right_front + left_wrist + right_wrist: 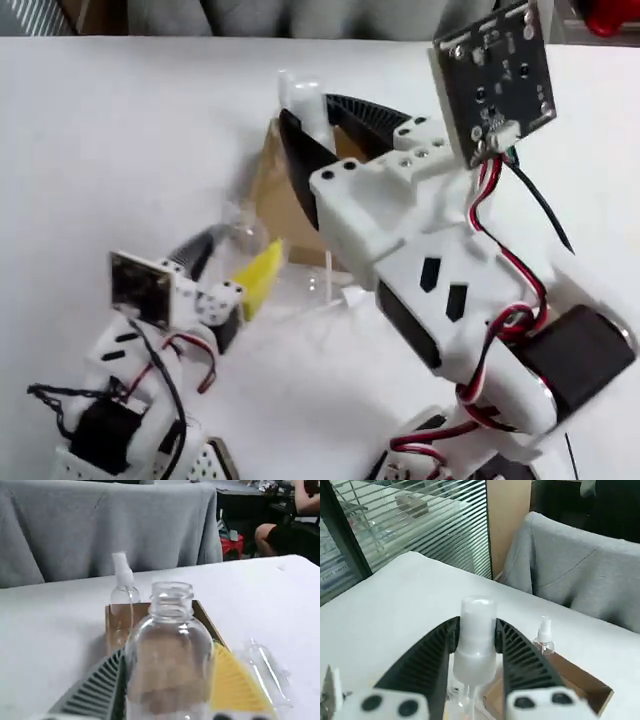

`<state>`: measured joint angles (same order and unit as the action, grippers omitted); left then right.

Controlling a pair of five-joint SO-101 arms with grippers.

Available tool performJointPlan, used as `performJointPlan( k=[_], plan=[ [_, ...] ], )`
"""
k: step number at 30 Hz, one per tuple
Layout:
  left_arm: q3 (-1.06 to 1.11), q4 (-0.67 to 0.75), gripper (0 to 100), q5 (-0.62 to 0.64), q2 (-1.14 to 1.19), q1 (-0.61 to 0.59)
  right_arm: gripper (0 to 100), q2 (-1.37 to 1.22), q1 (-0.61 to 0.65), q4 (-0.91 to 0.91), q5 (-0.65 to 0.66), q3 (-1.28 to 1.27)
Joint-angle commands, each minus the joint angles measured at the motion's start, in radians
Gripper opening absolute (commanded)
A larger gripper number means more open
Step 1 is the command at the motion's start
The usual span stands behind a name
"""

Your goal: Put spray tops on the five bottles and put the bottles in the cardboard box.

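Note:
My left gripper [170,652], with one grey and one yellow finger, is shut on a clear bottle [170,645] that stands upright with an open neck. In the high view this gripper [238,255] sits just in front of the cardboard box [285,205]. My right gripper [476,625], with black fingers, is shut on a white spray top [476,640] whose thin tube hangs down. It hovers over the box [582,685] in the high view [305,110]. One bottle with a spray top [122,587] stands inside the box [112,617], also seen from the right wrist [543,637].
Another clear bottle [265,670] lies on the white table beside my left gripper's yellow finger. A grey cloth-covered surface [100,525] stands beyond the table's far edge. The right arm's body [450,290] covers much of the table's middle.

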<state>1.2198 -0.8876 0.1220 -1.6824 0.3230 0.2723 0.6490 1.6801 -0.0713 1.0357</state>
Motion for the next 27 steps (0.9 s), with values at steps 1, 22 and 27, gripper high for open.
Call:
performJointPlan(
  k=[1, 22, 27],
  plan=[
    [-0.002, 0.028, 2, -0.064, -0.048, 0.090, 1.6, 0.001, 0.004, -0.018, -0.031, 0.002],
    [0.051, 0.003, 2, -0.074, -0.148, 0.102, 1.6, 0.004, -0.205, -0.300, -0.267, -0.210],
    [0.097, 0.035, 2, -0.075, -0.148, 0.101, 1.6, 0.042, -0.222, -0.401, -0.331, -0.336]
  ],
)
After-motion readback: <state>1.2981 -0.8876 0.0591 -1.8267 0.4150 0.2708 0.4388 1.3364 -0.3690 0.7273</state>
